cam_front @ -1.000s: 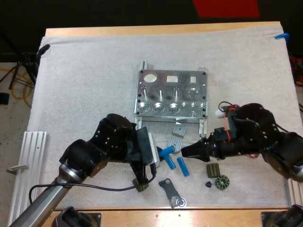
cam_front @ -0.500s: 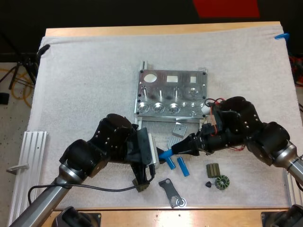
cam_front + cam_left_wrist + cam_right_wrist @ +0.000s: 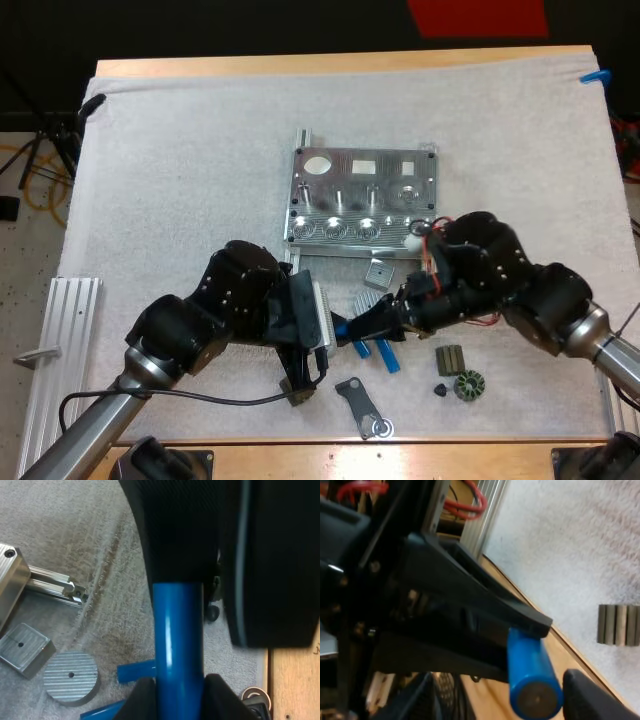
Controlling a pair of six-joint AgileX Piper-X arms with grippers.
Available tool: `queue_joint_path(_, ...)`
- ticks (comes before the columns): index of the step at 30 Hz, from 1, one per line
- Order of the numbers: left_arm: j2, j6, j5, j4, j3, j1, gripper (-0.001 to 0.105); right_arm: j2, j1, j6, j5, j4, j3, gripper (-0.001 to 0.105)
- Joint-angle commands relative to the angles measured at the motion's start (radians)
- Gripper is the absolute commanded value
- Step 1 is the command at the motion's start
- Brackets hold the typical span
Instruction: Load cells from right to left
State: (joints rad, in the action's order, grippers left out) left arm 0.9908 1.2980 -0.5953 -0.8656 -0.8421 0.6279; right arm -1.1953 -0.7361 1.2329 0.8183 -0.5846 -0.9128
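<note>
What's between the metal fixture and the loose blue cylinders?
High view: a grey square block lies between the fixture and the loose blue cylinders; the right pincer reaches across there too.

Nothing legible anywhere: no writing, label, brand, number or sign on the fixture [image 3: 362, 198], the cell [image 3: 177, 645], the small parts [image 3: 467, 384] or the mat [image 3: 180, 150].

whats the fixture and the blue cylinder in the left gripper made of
Fixture: likely machined aluminium, bare silvery metal with bright glints at its bores. Blue cylinder: smooth glossy blue skin, perhaps a plastic sleeve or paint; its end face looks dull grey.
</note>
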Motion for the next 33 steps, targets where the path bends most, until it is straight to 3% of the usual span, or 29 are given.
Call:
queue_joint_path(1,-0.004,0.002,-0.012,0.002,-0.004,0.004,0.000,-0.005,-0.009,-0.002,-0.008,0.005,-0.012,0.055)
queue_joint_path(11,-0.004,0.002,-0.012,0.002,-0.004,0.004,0.000,-0.008,-0.011,0.001,-0.041,0.005,-0.013,0.053)
queue_joint_path(16,-0.004,0.002,-0.012,0.002,-0.004,0.004,0.000,-0.008,-0.011,0.005,-0.053,0.013,-0.013,0.027)
queue_joint_path(19,-0.004,0.002,-0.012,0.002,-0.004,0.004,0.000,-0.008,-0.011,0.009,-0.053,0.036,-0.013,0.019)
queue_joint_path(25,-0.004,0.002,-0.015,0.002,-0.004,0.004,0.000,-0.008,-0.011,0.028,-0.059,0.045,-0.013,0.006)
queue_joint_path(29,-0.004,0.005,-0.015,0.002,-0.004,0.004,0.001,-0.008,-0.011,0.046,-0.059,0.045,-0.013,0.006)
queue_joint_path(32,-0.004,0.013,-0.040,0.002,-0.004,0.004,0.013,-0.008,-0.011,0.057,-0.059,0.045,-0.013,0.006)
queue_joint_path(33,-0.004,0.013,-0.040,0.002,-0.004,0.004,0.023,-0.008,-0.011,0.057,-0.059,0.045,-0.013,0.006)
